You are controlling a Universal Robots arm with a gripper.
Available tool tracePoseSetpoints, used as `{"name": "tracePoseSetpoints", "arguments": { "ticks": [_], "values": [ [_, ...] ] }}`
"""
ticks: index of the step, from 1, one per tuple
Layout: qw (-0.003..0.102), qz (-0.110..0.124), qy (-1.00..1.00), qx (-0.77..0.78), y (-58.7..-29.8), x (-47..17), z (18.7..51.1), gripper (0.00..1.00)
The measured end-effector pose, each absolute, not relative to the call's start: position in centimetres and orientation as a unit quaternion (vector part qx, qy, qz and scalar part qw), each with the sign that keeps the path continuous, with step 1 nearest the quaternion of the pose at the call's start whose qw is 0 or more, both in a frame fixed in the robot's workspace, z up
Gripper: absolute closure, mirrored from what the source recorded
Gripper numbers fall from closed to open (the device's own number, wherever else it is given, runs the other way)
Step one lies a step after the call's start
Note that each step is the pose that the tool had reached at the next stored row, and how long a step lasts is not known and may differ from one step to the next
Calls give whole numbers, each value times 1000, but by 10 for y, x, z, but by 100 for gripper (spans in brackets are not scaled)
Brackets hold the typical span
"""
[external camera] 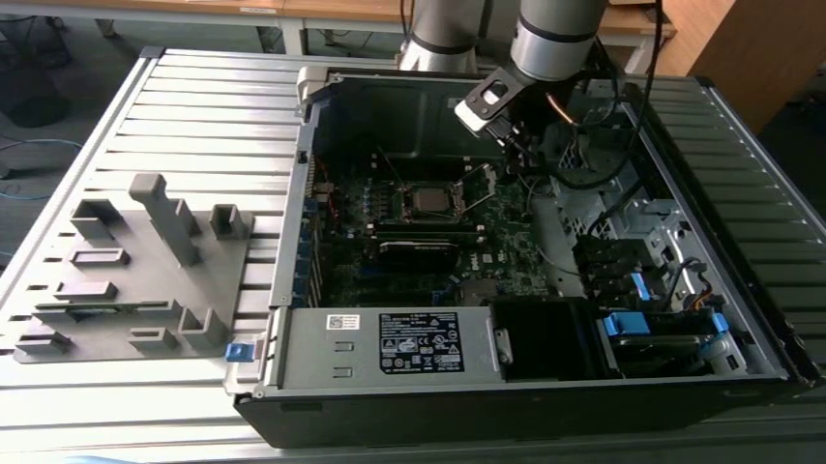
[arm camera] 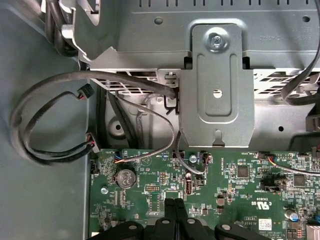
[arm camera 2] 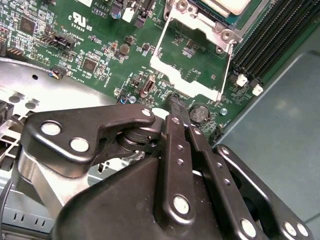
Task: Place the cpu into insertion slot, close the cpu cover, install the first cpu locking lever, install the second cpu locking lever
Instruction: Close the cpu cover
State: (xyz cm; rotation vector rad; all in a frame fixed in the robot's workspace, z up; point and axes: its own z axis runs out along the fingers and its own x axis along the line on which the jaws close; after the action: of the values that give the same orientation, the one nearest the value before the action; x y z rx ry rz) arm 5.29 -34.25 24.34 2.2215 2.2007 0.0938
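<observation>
Two black fingers of the gripper (arm camera 2: 177, 112) are pressed together, gripping nothing, above the dark green circuit board (arm camera 2: 100, 45) beside the thin silvery cpu cover (arm camera 2: 200, 21), flipped open. At the exterior view's centre, the silvery-grey square cpu (external camera: 424, 200) sits in the metal-rimmed insertion slot (external camera: 401, 200).

Ribbed grey table (external camera: 193, 116) stands before wooden desks (external camera: 336, 10).

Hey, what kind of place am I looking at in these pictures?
Most likely a robotics lab or workshop set up for computer assembly: an opened desktop computer case lies on a slatted metal table, a robot arm reaches over it, and wooden desks stand behind.
</observation>
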Motion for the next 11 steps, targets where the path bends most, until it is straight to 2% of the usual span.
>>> {"name": "tracePoseSetpoints", "arguments": {
  "ticks": [11],
  "values": [
    [5,28,703,710,-343,53,243,89]
  ]
}}
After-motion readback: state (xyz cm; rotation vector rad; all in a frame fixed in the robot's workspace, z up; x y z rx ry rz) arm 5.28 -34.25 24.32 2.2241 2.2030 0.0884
